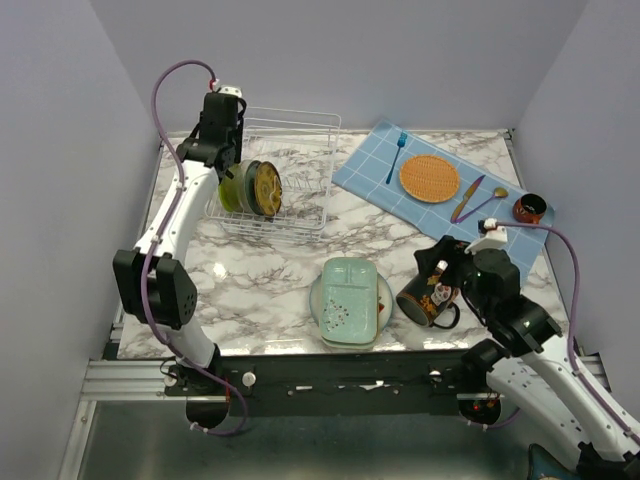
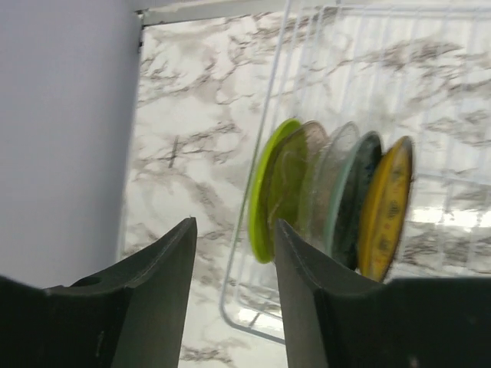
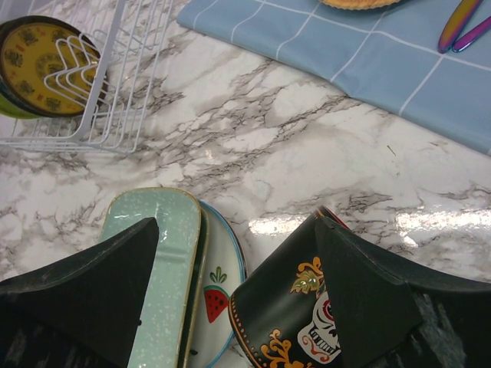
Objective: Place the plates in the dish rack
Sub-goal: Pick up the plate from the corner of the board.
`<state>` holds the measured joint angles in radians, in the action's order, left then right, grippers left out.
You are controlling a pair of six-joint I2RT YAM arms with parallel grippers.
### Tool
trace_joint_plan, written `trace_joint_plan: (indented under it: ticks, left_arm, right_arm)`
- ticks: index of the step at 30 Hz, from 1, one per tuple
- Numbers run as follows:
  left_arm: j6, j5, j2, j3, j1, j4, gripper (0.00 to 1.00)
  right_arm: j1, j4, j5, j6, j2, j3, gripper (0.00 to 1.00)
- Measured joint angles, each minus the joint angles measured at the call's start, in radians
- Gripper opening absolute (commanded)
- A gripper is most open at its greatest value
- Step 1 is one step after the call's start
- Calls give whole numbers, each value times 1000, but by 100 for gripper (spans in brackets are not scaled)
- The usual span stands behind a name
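Dish rack [image 1: 300,190]: upper left of the overhead view. Plates stand on edge in its left-hand slots, packed close:
- lime-green plate [image 2: 265,192]
- brownish plate [image 2: 295,180]
- teal-rimmed plate [image 2: 354,192]
- yellow plate [image 2: 387,207]

There may be a paler one among them, but the wrist view is too blurred to say. The slots to the right of the yellow plate look free.

Left gripper [image 2: 234,226]: hovers over the rack's left end. Its fingers are apart with nothing between them.

Two plates are not yet racked. They lie flat on the marble table [image 1: 260,270] at lower centre. A mint-green plate [image 1: 348,295], rounded-rectangular, sits on top of a round strawberry plate [image 3: 222,268].

Right gripper [image 3: 236,230]: to the right of this stack, jaws wide. Both fingers are by the black mug [image 1: 428,293]. The mug lies just beside the stack and between the fingers. Nothing looks clamped.

Handling, as a judgement:
- Both plates are stiff and glazed, so probably slick and breakable if dropped or knocked on the wire.
- They are likely heavy enough to swing down from an edge pinch.
- Best hold is on the rim, one finger over and one under, where the mint-green plate's edge overhangs the round one.
- The mug crowds the right side, so the left or near edge gives cleaner access.
- A plate hanging from its rim suits dropping it upright into a slot.
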<state>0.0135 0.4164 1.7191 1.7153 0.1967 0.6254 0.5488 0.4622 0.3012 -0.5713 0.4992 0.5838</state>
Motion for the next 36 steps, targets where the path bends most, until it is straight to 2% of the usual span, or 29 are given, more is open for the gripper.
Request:
trace_joint_plan:
  ticks: [2,7,14,15,21,27,36]
  left_arm:
    - [-32,-45,-40,-29,0,-16,61]
    - [-132,-198,-187,-219,31,-105,60]
    - [-274,-315,-273,-435,186,-207,59]
    - [-301,-328,-291,-497,242,-224,59]
    - [-407,-357,-367,-639,384,-254,59]
    - [-466,-358,-436,-708,447,-262,59]
    - [-536,-358,-489,-821,548,-274,59]
  right_arm:
    - [0,-5,-9,6,20,0,92]
    - [0,-26,-77,40,124,10,90]
    - [0,-74,-249,101,259,33,84]
    - [0,-79,-273,105,276,36,84]
    - [16,-87,-381,121,335,38,83]
    - [59,-82,-447,118,383,61,82]
    - [166,-78,-449,62,438,68,77]
